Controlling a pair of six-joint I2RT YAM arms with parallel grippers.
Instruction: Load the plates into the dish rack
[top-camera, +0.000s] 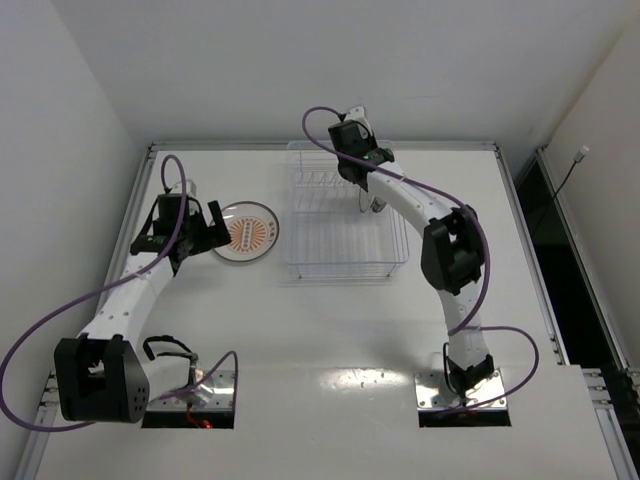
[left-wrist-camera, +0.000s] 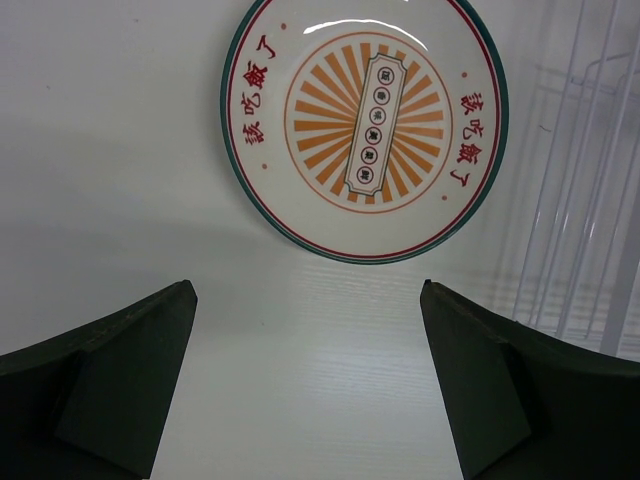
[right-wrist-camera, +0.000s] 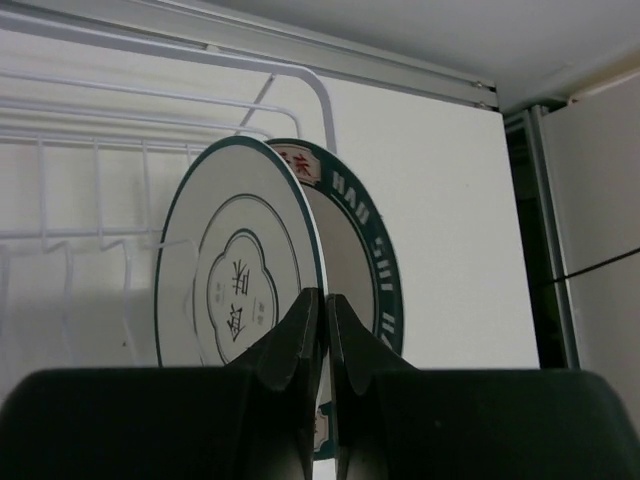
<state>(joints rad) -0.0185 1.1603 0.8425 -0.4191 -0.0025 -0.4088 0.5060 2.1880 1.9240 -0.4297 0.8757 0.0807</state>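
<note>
White bench (top-camera: 330, 330) is bearing one unloaded sunburst plate (left-wrist-camera: 365, 130) near the released left pincer (left-wrist-camera: 307, 287); right pincer (right-wrist-camera: 322, 300) is gripping green-ring plate (right-wrist-camera: 235, 280) at the dish rack (top-camera: 340, 265).

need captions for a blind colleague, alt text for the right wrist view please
The right gripper is pinched shut on the near rim of an upright round white plate with a dark green ring and centre motif. A second upright white plate with a dark teal lettered rim stands just behind it, with thin bars of the clear plastic dish rack at left.
</note>
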